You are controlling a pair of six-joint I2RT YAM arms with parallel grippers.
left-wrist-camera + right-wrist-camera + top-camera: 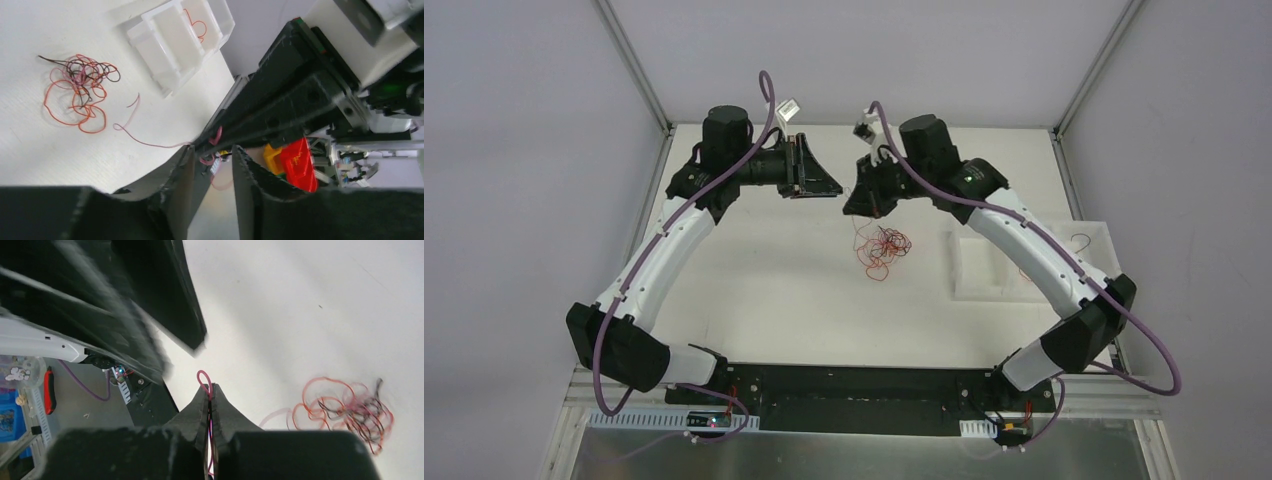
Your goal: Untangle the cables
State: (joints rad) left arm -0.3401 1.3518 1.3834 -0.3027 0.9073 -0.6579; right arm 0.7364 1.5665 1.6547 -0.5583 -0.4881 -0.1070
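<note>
The cables (884, 250) lie as a small red-orange and black wad on the white table, also in the left wrist view (80, 90) and the right wrist view (345, 407). My right gripper (210, 389) is shut on one pink-red cable, whose small loop (203, 379) sticks out past the fingertips. That strand (150, 144) trails from the right gripper (861, 205) back toward the wad. My left gripper (215, 150) faces it tip to tip (824, 187), above the table behind the wad. Its jaws stand a narrow gap apart, with no cable pinched between them.
A white compartment tray (1024, 265) stands right of the wad, under the right arm; one compartment (197, 25) holds a red wire. Frame posts rise at the table's back corners. The arm bases sit on the black bar (854, 395) at the near edge.
</note>
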